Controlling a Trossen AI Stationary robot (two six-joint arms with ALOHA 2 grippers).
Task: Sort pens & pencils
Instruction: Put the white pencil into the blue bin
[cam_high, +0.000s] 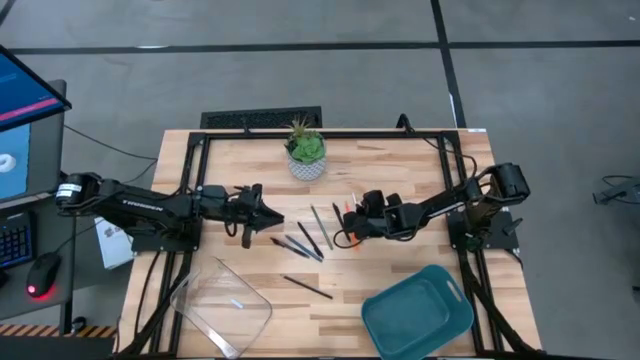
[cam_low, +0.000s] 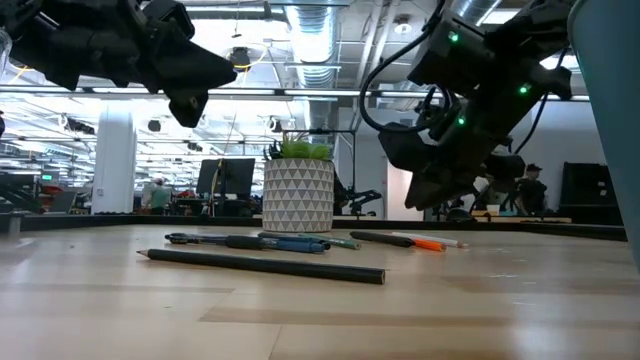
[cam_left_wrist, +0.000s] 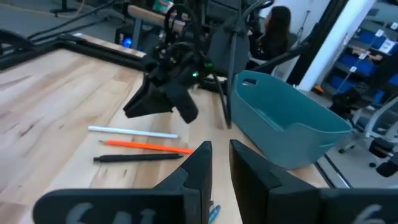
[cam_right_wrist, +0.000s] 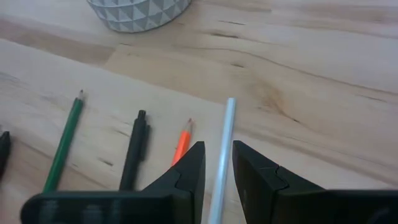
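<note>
R hand (cam_right_wrist: 217, 165): you've got it low over the tabletop (cam_high: 400, 180), fingers a narrow gap apart, straddling the white stick (cam_right_wrist: 222, 155); grip not confirmed, can't tell if they touch it.
L hand (cam_high: 268, 214): up off the tabletop, just beside the dark pen cluster (cam_high: 297, 246); fingers nearly together, nothing between them.
Pens & pencils: all on the tabletop mid-area, in front of the plant pot (cam_high: 306, 160).
R-wrist row: green pencil (cam_right_wrist: 63, 144), black pen (cam_right_wrist: 134, 152), orange pencil (cam_right_wrist: 181, 144), then the white one.
Loner: black pencil (cam_high: 307, 287) lies apart, between the clear tray (cam_high: 222, 310) and teal bin (cam_high: 418, 315).
Bins: no sticks seen in teal bin.
</note>
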